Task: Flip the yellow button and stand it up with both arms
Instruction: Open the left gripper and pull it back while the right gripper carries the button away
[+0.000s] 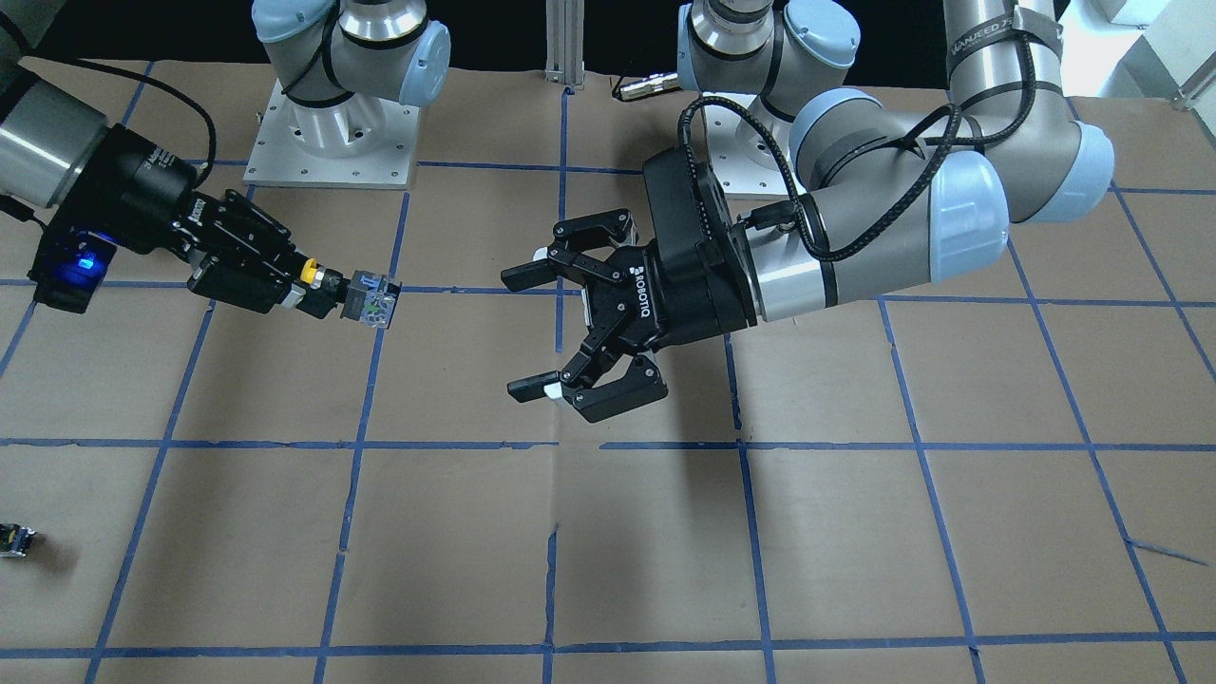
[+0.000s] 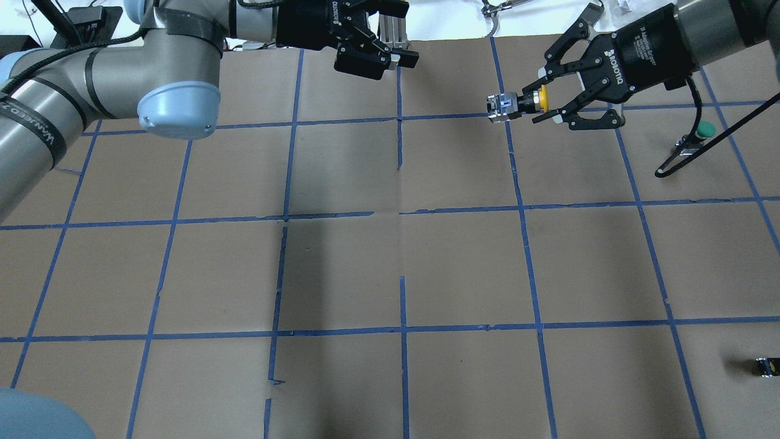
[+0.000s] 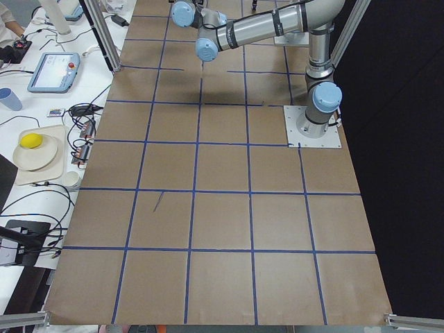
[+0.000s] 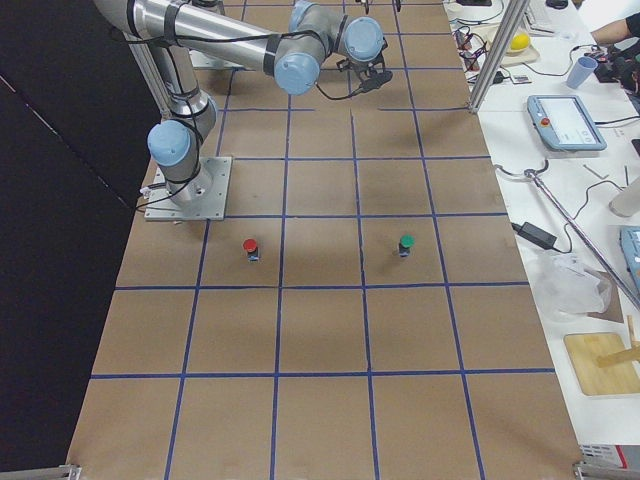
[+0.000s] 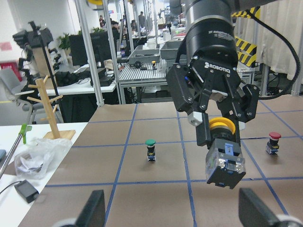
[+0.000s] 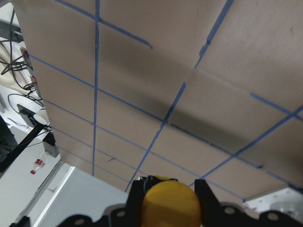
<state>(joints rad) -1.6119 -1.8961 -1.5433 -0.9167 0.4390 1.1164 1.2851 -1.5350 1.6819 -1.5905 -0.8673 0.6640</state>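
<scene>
1. Yellow button [image 1: 369,300] is off the table [image 1: 665,551], held tilted in mid-air by the right end effector [image 1: 309,275], which is clamped on it at the cap end.
2. Its grey body sticks out free toward the left end effector [image 1: 521,332]. That looks deliberate, leaving a clear surface for a second grasp.
3. Left end effector is spread wide and empty, facing the body, roughly lined up and apart from it.
4. My read: mid hand-over. A re-grip on the body would let the left arm turn it and stand it.
5. Green button [image 5: 150,148] and red button [image 5: 273,141] stand on the table, well apart from this.
</scene>
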